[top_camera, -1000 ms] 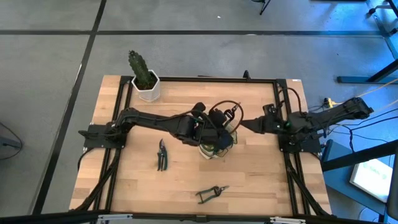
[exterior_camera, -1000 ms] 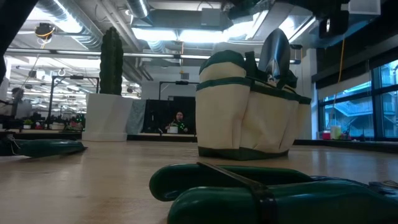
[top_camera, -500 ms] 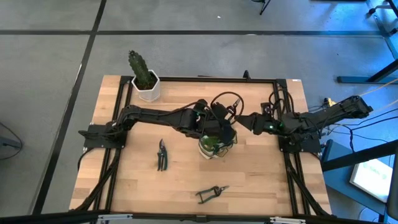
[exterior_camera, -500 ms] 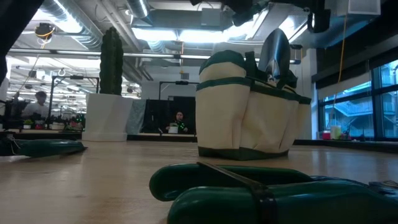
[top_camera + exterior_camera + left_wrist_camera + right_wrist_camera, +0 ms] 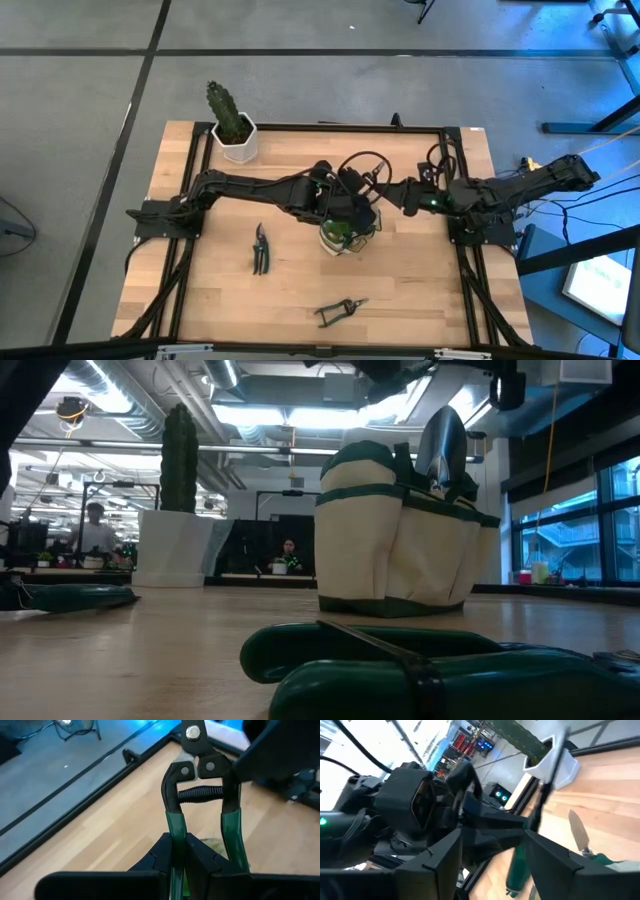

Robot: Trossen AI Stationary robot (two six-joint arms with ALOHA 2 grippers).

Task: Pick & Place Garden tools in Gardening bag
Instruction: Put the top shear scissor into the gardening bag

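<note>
The gardening bag (image 5: 343, 234), tan with green trim, stands mid-table; a trowel blade (image 5: 441, 444) sticks up out of it. My left gripper (image 5: 180, 851) hovers over the bag's far side, shut on green-handled pruning shears (image 5: 196, 795) whose black head points away from it. My right gripper (image 5: 398, 196) is level just right of the bag with its fingers (image 5: 436, 865) apart. In its view the shears' green handle (image 5: 517, 868) shows beyond the gap, and nothing is between the fingers. Two more shears, one (image 5: 260, 248) and another (image 5: 340, 312), lie flat on the table. My left gripper pinches one green handle (image 5: 176, 831) of the shears between its two fingers, about midway along it. The fingers run along the handle. The second handle (image 5: 232, 834) stands free beside them, the spring stretched between the two. The shears are lifted clear above the bag.
A cactus in a white pot (image 5: 234, 130) stands at the far left corner. In the low view a green-handled tool (image 5: 400, 672) lies close to the table's near edge. Bare wood lies left and right of the bag. People show in the room beyond.
My right gripper has risen a little and rolled about its own axis beside the bag. My left gripper and the shears have hardly moved. The bag stays put.
</note>
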